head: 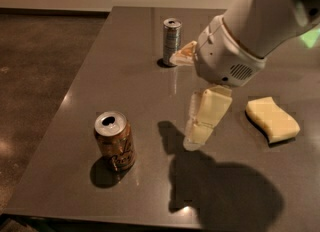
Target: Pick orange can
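Note:
The orange can (115, 140) stands upright near the front left of the dark table (140, 91), silver top with its opening showing and dark and white markings low on its side. My gripper (184, 101) hangs over the middle of the table, to the right of the orange can and apart from it. It is open: one cream finger (204, 117) points down and left toward the table, the other finger (183, 54) reaches out near the silver can. Nothing is between them.
A slimmer silver-grey ribbed can (172, 41) stands at the back middle of the table. A yellow sponge (272, 119) lies at the right. The table's left edge (60, 107) drops to a brown floor. The arm's shadow (225, 191) covers the front right.

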Controlling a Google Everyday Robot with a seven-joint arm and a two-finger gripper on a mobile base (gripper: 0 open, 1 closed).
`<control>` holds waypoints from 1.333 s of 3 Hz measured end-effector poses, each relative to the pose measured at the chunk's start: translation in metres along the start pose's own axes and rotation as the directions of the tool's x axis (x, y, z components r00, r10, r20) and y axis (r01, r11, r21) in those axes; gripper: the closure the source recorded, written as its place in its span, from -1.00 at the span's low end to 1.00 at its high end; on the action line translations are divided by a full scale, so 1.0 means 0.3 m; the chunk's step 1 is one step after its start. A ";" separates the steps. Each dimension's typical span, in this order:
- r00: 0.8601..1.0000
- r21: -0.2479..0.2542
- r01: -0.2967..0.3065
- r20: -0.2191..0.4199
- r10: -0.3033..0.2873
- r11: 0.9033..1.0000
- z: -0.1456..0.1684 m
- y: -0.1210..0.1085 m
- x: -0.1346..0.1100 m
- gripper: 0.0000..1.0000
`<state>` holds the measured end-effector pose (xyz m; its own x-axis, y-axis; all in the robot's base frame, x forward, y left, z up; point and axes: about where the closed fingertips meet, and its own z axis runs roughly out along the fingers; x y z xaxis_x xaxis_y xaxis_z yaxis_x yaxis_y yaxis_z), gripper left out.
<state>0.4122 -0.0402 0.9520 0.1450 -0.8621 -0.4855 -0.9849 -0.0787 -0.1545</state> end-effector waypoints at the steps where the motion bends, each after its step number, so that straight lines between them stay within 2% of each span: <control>1: 0.998 -0.058 0.037 0.046 -0.035 0.998 0.097 0.015 -0.078 -1.00; 3: 0.993 -0.135 0.077 0.103 -0.063 0.988 0.223 0.058 -0.201 -1.00; 4: 0.990 -0.161 0.093 0.118 -0.074 0.983 0.273 0.086 -0.236 -1.00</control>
<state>0.3845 0.0598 0.9118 0.2279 -0.7889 -0.5706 -0.9695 -0.2381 -0.0581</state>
